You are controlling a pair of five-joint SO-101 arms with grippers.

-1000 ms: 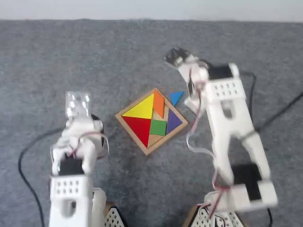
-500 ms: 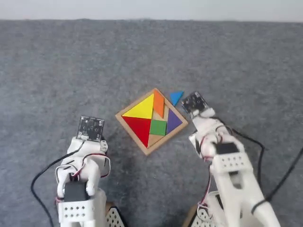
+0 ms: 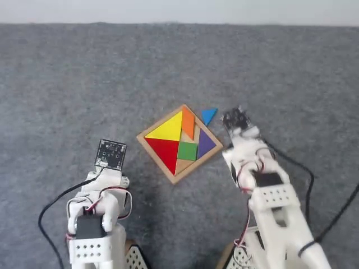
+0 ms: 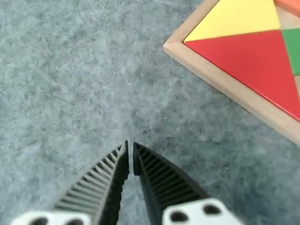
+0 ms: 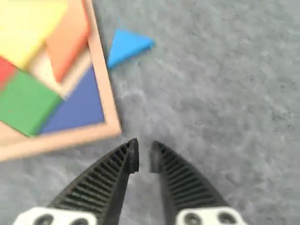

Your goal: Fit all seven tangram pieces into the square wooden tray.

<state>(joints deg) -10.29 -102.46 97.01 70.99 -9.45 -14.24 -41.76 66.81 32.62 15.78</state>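
L tool (image 4: 130,146) shut, empty, near wooden tray (image 4: 220,77) corner. R tool (image 5: 143,154) open a crack by tray edge. Blue triangle (image 5: 125,46) lies outside.

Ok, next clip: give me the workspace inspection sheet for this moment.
Surface: grey carpet.
Job's things: tray holds yellow, red, orange, green and purple pieces, with bare gaps; blue triangle lies outside, beside the rim.
Clutter: nothing seen.
Grippers: left gripper shut, empty, over carpet; right gripper narrowly open, empty, by a tray corner.
Cables: black cables trail from both arms.
Surroundings: pale wall strip beyond the carpet.
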